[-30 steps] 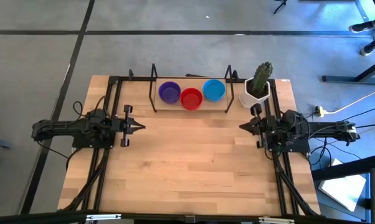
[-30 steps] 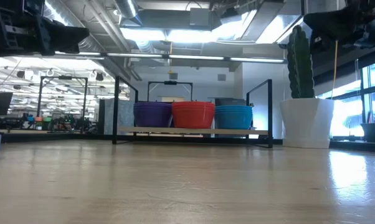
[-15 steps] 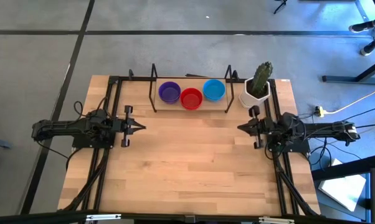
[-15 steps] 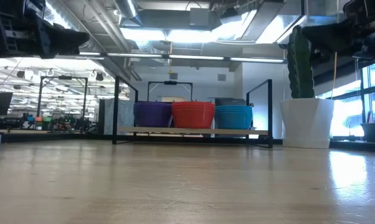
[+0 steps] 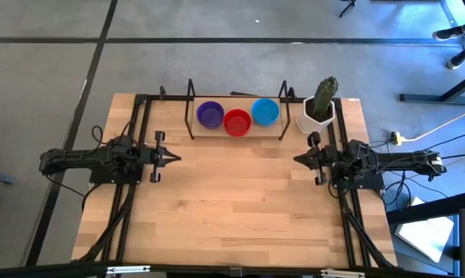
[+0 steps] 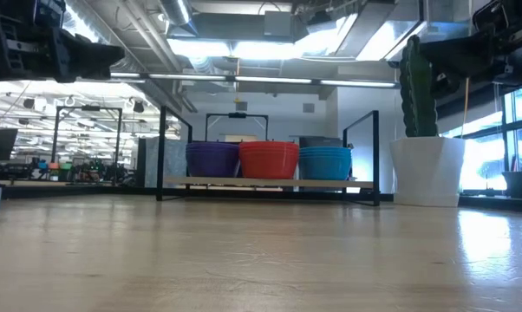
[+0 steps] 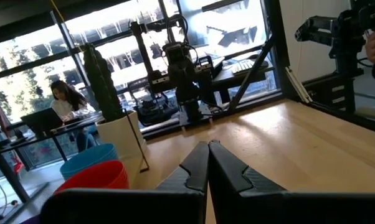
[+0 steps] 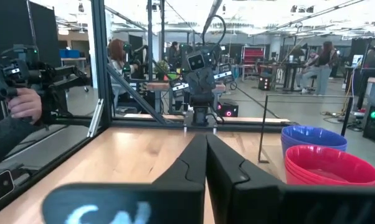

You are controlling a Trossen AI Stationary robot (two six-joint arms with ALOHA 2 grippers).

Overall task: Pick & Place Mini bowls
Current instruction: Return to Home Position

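Note:
Three stacks of mini bowls stand side by side on a low shelf at the table's far edge: purple (image 5: 210,114), red (image 5: 237,122) and light blue (image 5: 265,111). The low view shows them as purple (image 6: 212,159), red (image 6: 268,159) and blue (image 6: 325,162) stacks. My left gripper (image 5: 175,157) hovers shut at the table's left side, pointing level toward the middle. My right gripper (image 5: 297,159) hovers shut at the right side, facing it. Both fingertip pairs are closed with nothing between them, as the wrist views show for the left gripper (image 7: 208,145) and the right gripper (image 8: 205,137).
A black wire frame (image 5: 191,108) brackets the bowl shelf at both ends. A white pot with a green cactus (image 5: 319,108) stands at the far right, just beyond my right gripper. Bare wood (image 5: 232,201) stretches between the arms and toward the near edge. People show in the room beyond.
My right gripper has sunk a little and shifted slightly toward the table's middle, staying shut. My left arm has kept still. The bowls have not moved.

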